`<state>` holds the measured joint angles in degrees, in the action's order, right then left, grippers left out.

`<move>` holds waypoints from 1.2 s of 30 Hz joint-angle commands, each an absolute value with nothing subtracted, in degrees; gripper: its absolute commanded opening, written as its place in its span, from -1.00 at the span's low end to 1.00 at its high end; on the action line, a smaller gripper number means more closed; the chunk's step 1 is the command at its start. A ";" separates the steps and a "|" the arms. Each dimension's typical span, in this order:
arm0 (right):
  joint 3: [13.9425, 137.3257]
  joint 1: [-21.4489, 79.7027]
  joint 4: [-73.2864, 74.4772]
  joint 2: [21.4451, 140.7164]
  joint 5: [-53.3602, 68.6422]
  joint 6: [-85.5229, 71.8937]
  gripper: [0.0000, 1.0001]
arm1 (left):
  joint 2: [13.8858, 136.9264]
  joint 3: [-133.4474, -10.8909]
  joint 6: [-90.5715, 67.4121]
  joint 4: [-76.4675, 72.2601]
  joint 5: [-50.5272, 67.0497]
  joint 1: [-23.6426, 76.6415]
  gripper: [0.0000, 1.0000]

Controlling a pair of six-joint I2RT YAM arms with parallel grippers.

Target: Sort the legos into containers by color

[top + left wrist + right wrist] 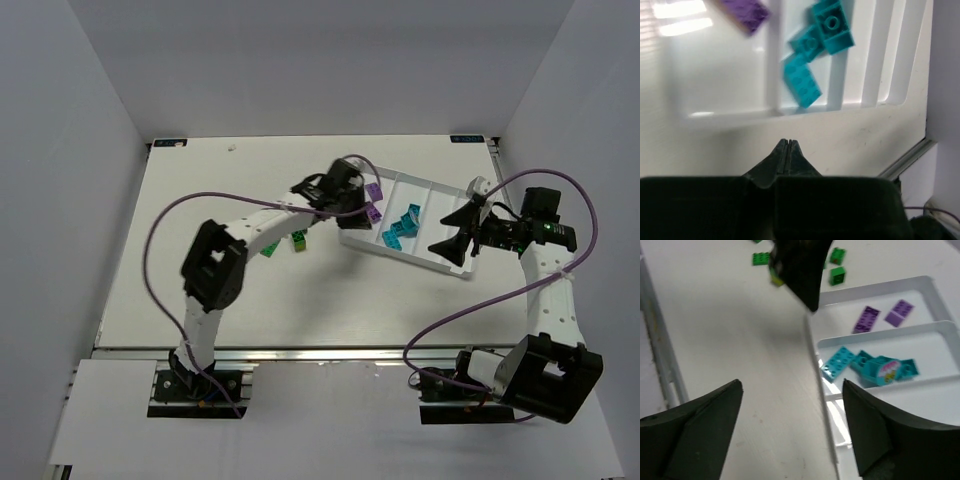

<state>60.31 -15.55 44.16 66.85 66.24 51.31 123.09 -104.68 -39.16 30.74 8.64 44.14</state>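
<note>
Top external view: purple legos (pixel 373 192) lie in the tray's (pixel 405 258) end compartment and teal legos (pixel 402 228) in its middle one. Green legos (pixel 298 240) lie unsorted on the surface (pixel 200 180) beyond the tray's purple end. The left hand (pixel 787 150) is clenched on nothing beside the tray; the right hand (pixel 792 385) gapes empty at the tray's other end.

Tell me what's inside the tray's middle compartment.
Only teal legos, clustered at one end; the rest of the middle compartment shows bare white floor. The bricks overlap, hiding parts of each other, so the exact count is unclear.
</note>
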 commanded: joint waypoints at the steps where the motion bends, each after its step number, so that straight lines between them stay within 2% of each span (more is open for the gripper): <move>1: 58.27 -10.50 57.74 67.49 72.26 71.98 0.64 | 101.58 -88.07 -40.51 17.42 10.37 36.84 -0.98; 3: 58.97 -5.30 57.75 69.25 65.41 70.41 0.33 | 95.22 -80.81 -40.69 15.39 8.97 32.97 -1.00; 4: 58.80 0.47 52.61 69.52 62.95 66.40 -0.15 | 92.14 -74.59 -40.43 15.12 8.79 31.65 -1.00; 5: 58.28 4.44 47.86 69.35 56.06 60.27 -0.46 | 86.45 -71.57 -40.26 15.03 8.62 29.12 -0.97; 6: 57.58 7.53 43.03 69.35 51.72 47.68 -0.72 | 84.05 -68.93 -40.17 14.77 8.87 27.79 -0.90; 8: 56.43 16.93 33.46 70.13 40.85 39.85 -0.79 | 77.74 -61.20 -39.64 14.59 10.36 23.41 -0.65; 9: 56.77 19.49 31.83 71.09 38.08 35.29 -0.77 | 75.96 -58.91 -39.99 14.42 12.63 21.73 -0.54; 10: 58.34 24.04 30.42 72.41 35.88 32.55 -0.61 | 74.20 -56.36 -40.34 13.80 14.66 19.88 -0.41; 11: 59.58 25.91 27.63 75.55 31.77 29.39 -0.54 | 72.61 -51.81 -40.69 13.36 16.77 16.03 -0.14; 12: 61.33 27.23 27.25 77.41 31.12 27.18 -0.48 | 69.90 -49.94 -41.13 13.45 19.57 14.17 -0.01; 14: 68.33 31.01 26.37 84.59 26.32 17.09 -0.14 | 67.51 -45.81 -41.40 13.88 21.61 9.78 0.17; 15: 71.34 32.24 26.72 87.34 23.76 13.31 0.08 | 65.50 -45.27 -40.61 16.06 21.45 8.80 0.36; 17: 78.36 36.29 29.17 96.18 19.45 6.70 0.25 | 63.38 -44.30 -39.82 17.74 20.31 7.04 0.44; 18: 85.27 37.26 31.01 98.76 18.64 4.85 0.36 | 62.33 -43.86 -39.64 19.49 19.17 6.68 0.59; 21: 95.93 40.51 32.25 107.82 18.46 0.01 0.79 | 58.11 -41.76 -40.95 20.39 16.53 5.54 0.83; 23: 100.26 42.27 32.87 113.17 18.63 -3.24 0.79 | 55.21 -40.35 -41.31 20.39 16.08 4.57 0.84; 25: 104.40 43.67 32.61 115.91 17.41 -4.74 0.79 | 52.84 -39.46 -41.66 22.93 14.43 4.05 0.96; 30: 110.47 45.35 31.90 124.27 8.89 -5.97 0.79 | 48.61 -40.16 -39.91 31.71 5.37 3.87 0.96; 36: 114.87 45.61 30.76 129.28 1.33 -6.77 0.63 | 43.96 -40.78 -39.11 35.24 2.21 3.78 0.96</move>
<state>111.81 45.82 31.57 129.27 7.38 -5.06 46.59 -40.12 -40.21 31.79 5.91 4.19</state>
